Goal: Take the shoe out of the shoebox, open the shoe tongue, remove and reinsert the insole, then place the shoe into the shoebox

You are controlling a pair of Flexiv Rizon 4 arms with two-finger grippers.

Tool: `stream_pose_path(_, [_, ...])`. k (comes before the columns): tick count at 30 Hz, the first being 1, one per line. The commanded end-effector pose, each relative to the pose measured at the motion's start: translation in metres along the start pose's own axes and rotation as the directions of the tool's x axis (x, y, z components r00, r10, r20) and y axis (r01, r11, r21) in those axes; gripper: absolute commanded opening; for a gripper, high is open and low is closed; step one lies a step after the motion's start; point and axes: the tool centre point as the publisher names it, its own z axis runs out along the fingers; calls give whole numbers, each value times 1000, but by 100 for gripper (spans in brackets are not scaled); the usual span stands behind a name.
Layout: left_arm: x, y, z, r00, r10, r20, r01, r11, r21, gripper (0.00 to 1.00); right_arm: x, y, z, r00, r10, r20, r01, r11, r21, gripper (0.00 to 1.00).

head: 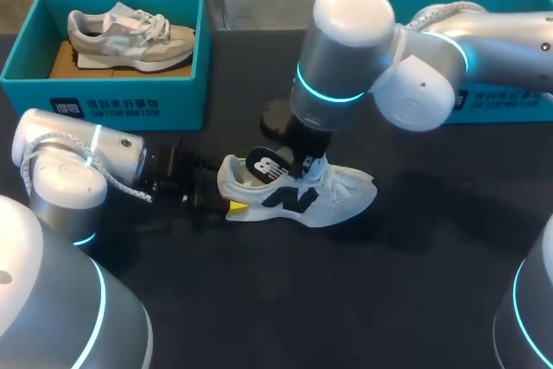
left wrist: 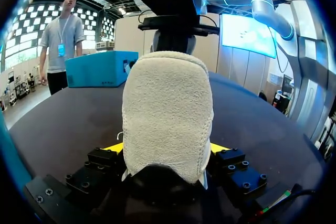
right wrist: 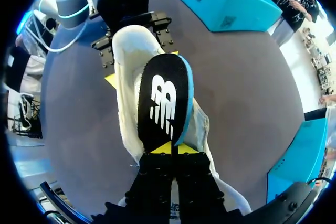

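Note:
A white shoe (head: 302,200) with a dark side logo lies on its sole mid-table, toe to the right. My left gripper (head: 226,203) comes in low from the left, and its yellow tips press both sides of the shoe's cream heel (left wrist: 168,114). Directly above the shoe's opening is my right gripper (head: 307,164), pointing down. It is shut on the edge of the black insole (right wrist: 165,100), which has a white logo and a blue rim. The insole (head: 263,166) stands tilted, its heel end raised out of the shoe (right wrist: 126,77).
A teal shoebox (head: 104,84) at the back left holds another pale shoe (head: 130,36). A second teal box (head: 510,101) stands at the back right, behind my right arm. The dark round shape behind the shoe is part of my right wrist.

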Motion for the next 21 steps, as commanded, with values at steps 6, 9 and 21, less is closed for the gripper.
stream_pose_path(6, [-1,1,0,1000,-1,-1,1,1000,-3,0,-1,21,-3,994,-63,-91,57,996,-68,0])
stream_pose_path(9, [-1,1,0,1000,-1,-1,1,1000,-3,0,0,30,-4,991,-80,-111,71,994,-77,0])
stream_pose_path(21, [-1,1,0,1000,-1,-1,1,1000,-3,0,-9,42,-21,981,-136,-141,124,988,-93,0])
